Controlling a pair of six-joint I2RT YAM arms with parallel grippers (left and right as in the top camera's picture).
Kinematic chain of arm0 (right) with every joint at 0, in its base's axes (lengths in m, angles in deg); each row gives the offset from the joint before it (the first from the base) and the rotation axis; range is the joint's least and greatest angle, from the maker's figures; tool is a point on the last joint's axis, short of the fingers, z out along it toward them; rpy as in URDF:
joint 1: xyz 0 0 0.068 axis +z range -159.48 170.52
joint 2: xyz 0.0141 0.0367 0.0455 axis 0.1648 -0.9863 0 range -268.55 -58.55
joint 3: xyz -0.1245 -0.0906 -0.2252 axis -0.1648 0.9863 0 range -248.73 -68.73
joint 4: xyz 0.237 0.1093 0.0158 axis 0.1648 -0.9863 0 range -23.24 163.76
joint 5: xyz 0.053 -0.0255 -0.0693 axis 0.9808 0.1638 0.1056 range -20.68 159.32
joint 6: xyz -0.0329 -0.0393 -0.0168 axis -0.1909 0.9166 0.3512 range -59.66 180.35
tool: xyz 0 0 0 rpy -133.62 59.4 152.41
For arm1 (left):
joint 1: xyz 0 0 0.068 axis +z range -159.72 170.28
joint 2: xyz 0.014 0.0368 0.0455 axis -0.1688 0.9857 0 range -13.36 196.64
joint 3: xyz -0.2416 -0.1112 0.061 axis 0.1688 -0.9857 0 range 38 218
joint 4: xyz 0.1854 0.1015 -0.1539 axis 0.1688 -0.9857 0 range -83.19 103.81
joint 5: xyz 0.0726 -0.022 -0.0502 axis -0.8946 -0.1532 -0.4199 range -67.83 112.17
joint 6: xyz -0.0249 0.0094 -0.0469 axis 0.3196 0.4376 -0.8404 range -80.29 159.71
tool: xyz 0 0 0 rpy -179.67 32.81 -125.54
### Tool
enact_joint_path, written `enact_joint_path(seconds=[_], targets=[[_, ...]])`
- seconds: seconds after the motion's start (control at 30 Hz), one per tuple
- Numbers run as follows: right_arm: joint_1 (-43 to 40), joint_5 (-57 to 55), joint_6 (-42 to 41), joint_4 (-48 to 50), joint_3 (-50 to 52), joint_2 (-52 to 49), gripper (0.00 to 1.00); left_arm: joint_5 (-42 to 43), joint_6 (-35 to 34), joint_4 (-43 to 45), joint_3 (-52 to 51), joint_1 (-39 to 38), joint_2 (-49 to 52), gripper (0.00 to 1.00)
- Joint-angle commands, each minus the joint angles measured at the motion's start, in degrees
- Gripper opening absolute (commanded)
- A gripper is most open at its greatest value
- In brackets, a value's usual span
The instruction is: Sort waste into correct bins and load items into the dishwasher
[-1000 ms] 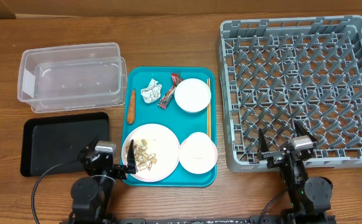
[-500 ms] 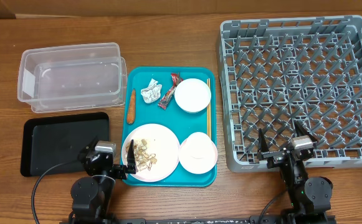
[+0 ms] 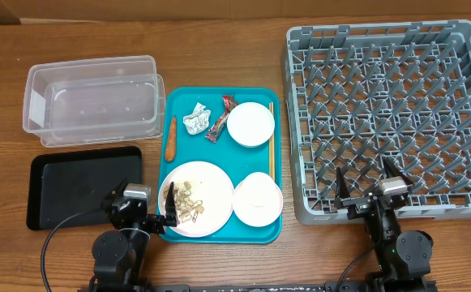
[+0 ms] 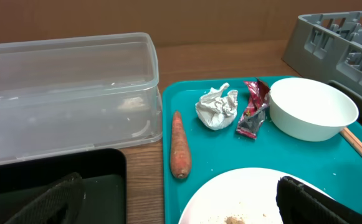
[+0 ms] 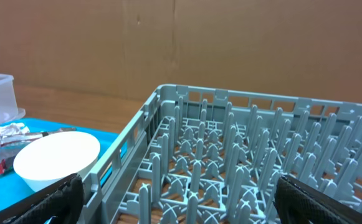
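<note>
Carrot stick (image 3: 170, 138): lies on the left part of the teal tray (image 3: 219, 158). Its long axis runs from near to far, the thin tip pointing to the far side. It is orange and smooth.
Chopsticks (image 3: 271, 146): light wood, they lie along the right edge of the tray, also near to far.
Red wrapper (image 3: 220, 122): lies diagonally between the paper ball (image 3: 195, 119) and the far bowl (image 3: 250, 124).
Plate (image 3: 207, 191): white and round, at the near left of the tray, with beige scraps (image 3: 188, 203) on it.
Left gripper (image 4: 179, 186): fingers spread wide, it holds nothing, at the left edge of the plate.
Right gripper (image 5: 177, 183): fingers spread wide, it holds nothing, at the near edge of the grey rack (image 3: 389, 113).
</note>
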Motion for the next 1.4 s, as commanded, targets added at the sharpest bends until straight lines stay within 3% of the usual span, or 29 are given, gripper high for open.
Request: enact_joint_path(seconds=[0.0, 0.7, 0.83, 1.0, 1.17, 1.37], targets=[[-0.17, -0.09, -0.02, 0.76, 0.63, 0.68, 1.00, 0.20, 0.48, 0.22, -0.24, 0.57, -0.70, 1.00], [-0.17, 0.13, -0.02, 0.26, 0.63, 0.68, 1.00, 0.50, 0.44, 0.24, -0.24, 0.57, -0.68, 1.00], [-0.17, 4.22, -0.24, 2.71, 0.61, 0.68, 1.00, 4.98, -0.17, 1.53, -0.17, 0.57, -0.70, 1.00], [-0.17, 9.40, -9.09, 10.25, -2.36, 0.68, 1.00, 17.66, -2.14, 11.98, 2.23, 0.57, -0.68, 1.00], [-0.17, 10.05, -14.53, 3.80, -10.34, -0.63, 1.00, 17.51, -2.12, 13.79, 10.21, 0.57, 1.09, 1.00], [-0.17, 10.97, -14.93, -11.85, -24.92, -11.08, 1.00, 17.88, -2.12, 1.64, 27.85, 0.57, 14.97, 1.00]])
